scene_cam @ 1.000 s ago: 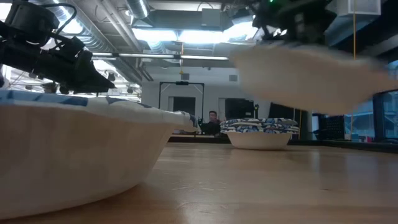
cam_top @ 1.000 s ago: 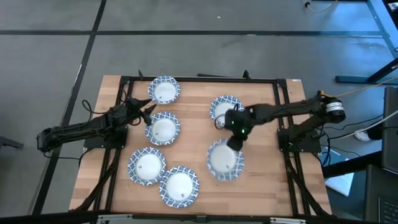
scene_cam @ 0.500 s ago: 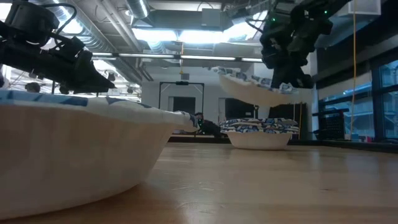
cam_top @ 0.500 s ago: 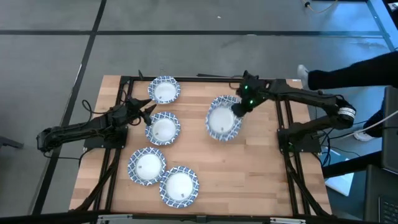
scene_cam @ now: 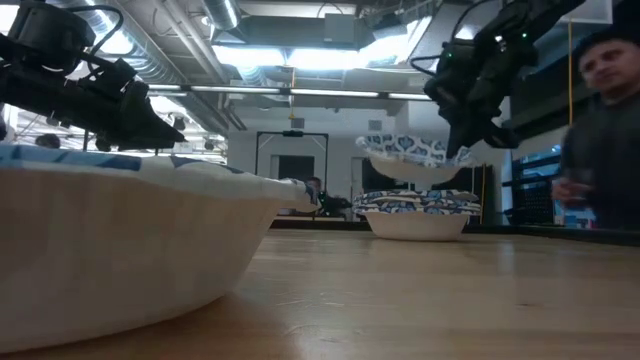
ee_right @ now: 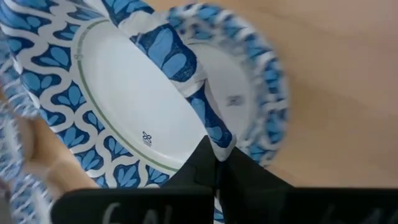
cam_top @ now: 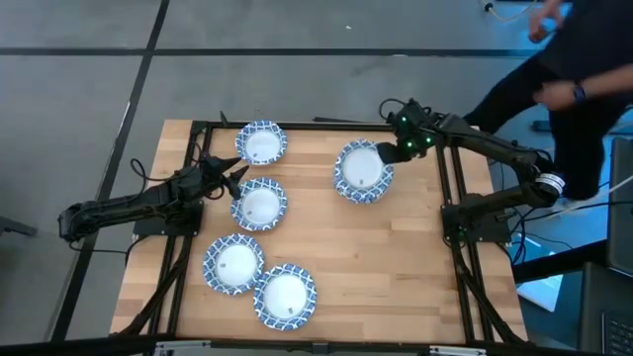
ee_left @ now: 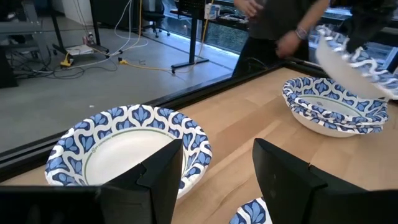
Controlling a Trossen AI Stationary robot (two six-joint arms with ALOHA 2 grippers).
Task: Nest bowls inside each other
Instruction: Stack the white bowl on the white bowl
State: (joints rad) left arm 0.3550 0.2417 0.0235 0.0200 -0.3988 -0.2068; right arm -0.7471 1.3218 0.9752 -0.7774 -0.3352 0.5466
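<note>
Pinched shut on the patterned rim of a raised bowl (ee_right: pixel 130 118), the right gripper (cam_top: pixel 389 151) is seen at the upper right of the overhead frame, its fingers (ee_right: pixel 214 168) closed with the rim between them. The raised bowl (scene_cam: pixel 415 160) is held clear of the table (cam_top: pixel 406 247), tilted, directly above a resting bowl (scene_cam: pixel 418 214) on the wood; in the overhead frame the two overlap and read as one round shape (cam_top: pixel 362 170).

The left gripper (cam_top: pixel 233 182) is stationed at the left centre of the overhead frame with its jaws parted and nothing between them, its fingers (ee_left: pixel 155 180) framing a gap in the wrist view. Just beside its tip lies a middle bowl (cam_top: pixel 260 205), and a rear bowl (cam_top: pixel 261 143) sits above that in the frame, near the table's far edge. Two more, a lower-left bowl (cam_top: pixel 234 264) and a front bowl (cam_top: pixel 285 297), are placed touching or nearly touching at the lower left of the tabletop; one of them fills the left foreground of the table-level frame (scene_cam: pixel 130 240).

A person (cam_top: pixel 564 69) in dark clothing is caught at the upper right corner of the overhead frame, beyond the table, and appears at the right edge of the table-level frame (scene_cam: pixel 600 130).
</note>
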